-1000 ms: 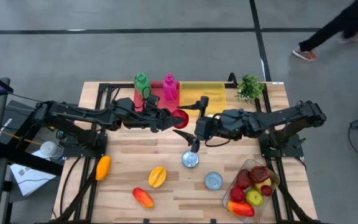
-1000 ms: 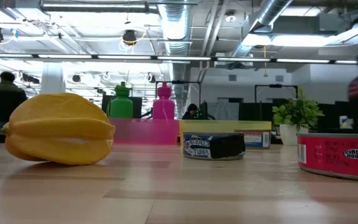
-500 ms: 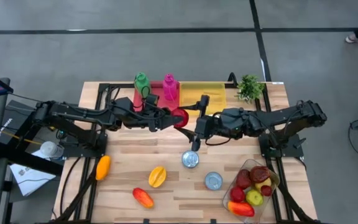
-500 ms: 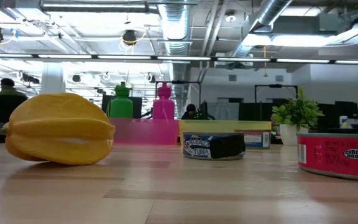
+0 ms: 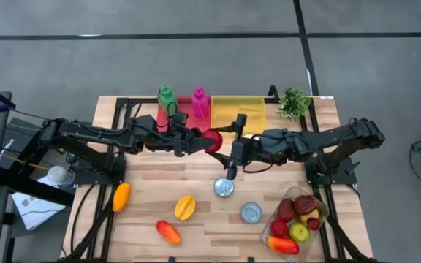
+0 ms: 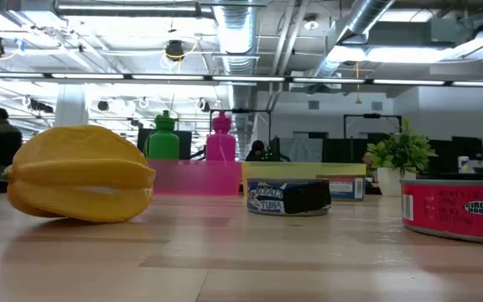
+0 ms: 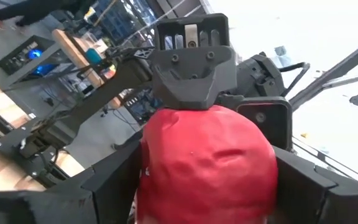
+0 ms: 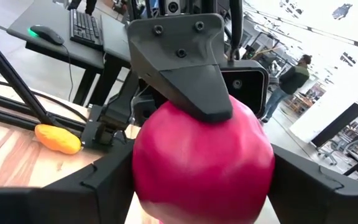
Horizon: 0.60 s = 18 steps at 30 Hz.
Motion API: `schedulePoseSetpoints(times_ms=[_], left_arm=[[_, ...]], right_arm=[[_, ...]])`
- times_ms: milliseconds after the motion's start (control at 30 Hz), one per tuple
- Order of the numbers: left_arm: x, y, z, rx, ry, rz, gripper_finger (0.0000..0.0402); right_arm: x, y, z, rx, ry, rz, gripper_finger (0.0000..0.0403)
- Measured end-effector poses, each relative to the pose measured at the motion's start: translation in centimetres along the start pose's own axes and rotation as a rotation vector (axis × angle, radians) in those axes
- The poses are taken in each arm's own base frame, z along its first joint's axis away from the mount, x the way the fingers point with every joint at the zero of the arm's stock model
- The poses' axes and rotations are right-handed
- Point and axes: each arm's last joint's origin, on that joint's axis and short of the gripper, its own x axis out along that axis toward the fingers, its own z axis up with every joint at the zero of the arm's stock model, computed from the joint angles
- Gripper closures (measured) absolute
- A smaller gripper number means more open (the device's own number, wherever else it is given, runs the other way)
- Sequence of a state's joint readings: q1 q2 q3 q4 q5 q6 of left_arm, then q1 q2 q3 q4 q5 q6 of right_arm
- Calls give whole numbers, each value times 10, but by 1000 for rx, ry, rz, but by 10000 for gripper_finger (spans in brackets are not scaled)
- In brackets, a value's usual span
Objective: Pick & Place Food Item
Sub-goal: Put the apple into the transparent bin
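Apple (image 5: 212,139), red, hangs above the table just in front of the yellow bin (image 5: 237,109), gripped by the left gripper (image 5: 199,140). The right gripper (image 5: 229,152) has narrowed around it from the other side, so both now hold it: a handover looks underway.

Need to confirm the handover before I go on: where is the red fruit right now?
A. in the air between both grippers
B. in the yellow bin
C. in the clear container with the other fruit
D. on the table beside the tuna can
A: the red fruit sits between the left gripper and right gripper, above the table.
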<state>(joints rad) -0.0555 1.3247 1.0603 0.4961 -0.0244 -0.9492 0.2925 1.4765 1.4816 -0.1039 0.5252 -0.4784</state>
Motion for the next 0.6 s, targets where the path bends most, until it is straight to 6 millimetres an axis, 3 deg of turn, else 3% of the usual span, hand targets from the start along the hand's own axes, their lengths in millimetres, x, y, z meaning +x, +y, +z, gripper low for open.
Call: schedulePoseSetpoints(times_ms=[233, 400, 600], left_arm=[[-2, -5, 3, 0, 7, -48, 88], [-12, -14, 11, 15, 6, -63, 70], [-32, -23, 20, 127, 48, -1, 73]], right_arm=[[-34, -9, 15, 29, -23, -13, 108], [-82, -16, 21, 112, 23, 28, 108], [-149, -20, 3, 516, 218, 132, 108]])
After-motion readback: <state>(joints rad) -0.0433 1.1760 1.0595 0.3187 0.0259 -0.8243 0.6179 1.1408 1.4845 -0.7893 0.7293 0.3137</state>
